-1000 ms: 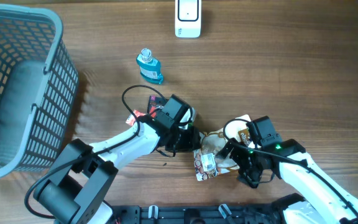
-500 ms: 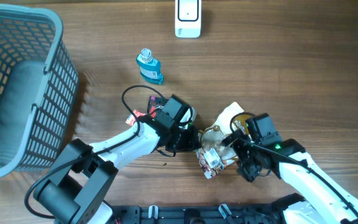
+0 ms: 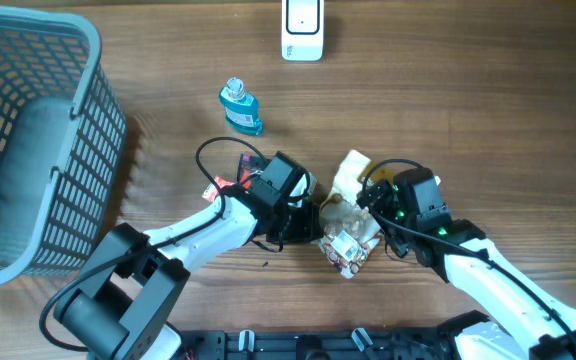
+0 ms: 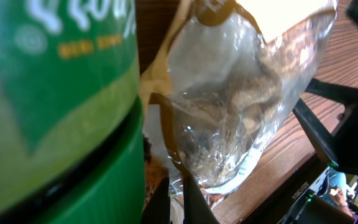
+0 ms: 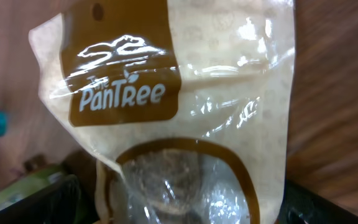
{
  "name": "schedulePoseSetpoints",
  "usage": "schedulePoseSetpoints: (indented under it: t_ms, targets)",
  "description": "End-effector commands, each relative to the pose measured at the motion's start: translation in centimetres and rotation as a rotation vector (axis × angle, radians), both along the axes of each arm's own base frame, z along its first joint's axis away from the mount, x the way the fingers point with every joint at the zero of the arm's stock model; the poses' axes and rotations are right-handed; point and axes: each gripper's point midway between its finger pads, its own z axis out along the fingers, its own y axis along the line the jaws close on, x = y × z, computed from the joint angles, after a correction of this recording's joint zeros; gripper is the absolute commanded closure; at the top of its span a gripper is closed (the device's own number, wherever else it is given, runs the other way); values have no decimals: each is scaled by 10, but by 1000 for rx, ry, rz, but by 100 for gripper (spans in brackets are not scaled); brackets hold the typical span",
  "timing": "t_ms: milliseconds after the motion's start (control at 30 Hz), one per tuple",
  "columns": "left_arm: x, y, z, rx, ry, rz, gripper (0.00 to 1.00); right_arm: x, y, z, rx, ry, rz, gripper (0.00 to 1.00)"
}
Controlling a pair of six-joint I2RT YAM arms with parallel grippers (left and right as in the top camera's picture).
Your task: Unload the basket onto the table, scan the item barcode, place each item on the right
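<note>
Clearly my left gripper (image 4: pixel 176 198) pinches the "PanTRee" pouch (image 5: pixel 166 124); my right gripper (image 5: pixel 179 202) spreads wide, pouch at twelve o'clock.

We count one snack pouch (image 3: pixel 351 213), one grey mesh basket (image 3: pixel 28 150), one small blue bottle (image 3: pixel 240 107), one white scanner (image 3: pixel 302 28) and one green container (image 4: pixel 55 124), which shows in both wrist views. We count two arms, the left arm (image 3: pixel 193 235) and the right arm (image 3: pixel 493 285), and one wooden table (image 3: pixel 468 100).
</note>
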Motion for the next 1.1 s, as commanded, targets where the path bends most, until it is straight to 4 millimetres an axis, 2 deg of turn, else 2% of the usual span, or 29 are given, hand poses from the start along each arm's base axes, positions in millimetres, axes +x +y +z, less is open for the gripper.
schedulePoseSetpoints:
  t_ms: [0, 200, 367, 400, 500, 567, 633, 700, 900, 933, 1067]
  targets:
    - [-15, 11, -21, 64, 97, 43, 96, -12, 13, -13, 56, 35, 78, 0]
    - [-15, 11, -21, 65, 97, 43, 96, -5, 18, -7, 38, -41, 178, 1]
    - [-15, 12, -21, 68, 101, 43, 96, 5, 22, 0, -25, -156, 327, 5]
    - [-15, 12, -21, 67, 100, 43, 96, 7, 23, 2, -27, -175, 336, 12]
    - [-15, 12, -21, 67, 100, 43, 96, 13, 30, 10, -9, -225, 366, 20]
    - [-15, 12, -21, 68, 101, 43, 96, 14, 39, 16, 25, -261, 418, 32]
    - [-16, 12, -21, 68, 102, 44, 96, 12, 42, 18, 45, -259, 430, 46]
    - [-16, 12, -21, 70, 103, 44, 96, 12, 43, 18, 45, -260, 434, 50]
    - [-16, 12, -21, 70, 103, 44, 96, 8, 42, 15, 27, -260, 472, 80]
    - [-16, 12, -21, 70, 103, 44, 96, 7, 42, 15, 25, -258, 475, 83]
    - [-16, 12, -21, 70, 103, 43, 96, 7, 41, 14, 10, -261, 487, 83]
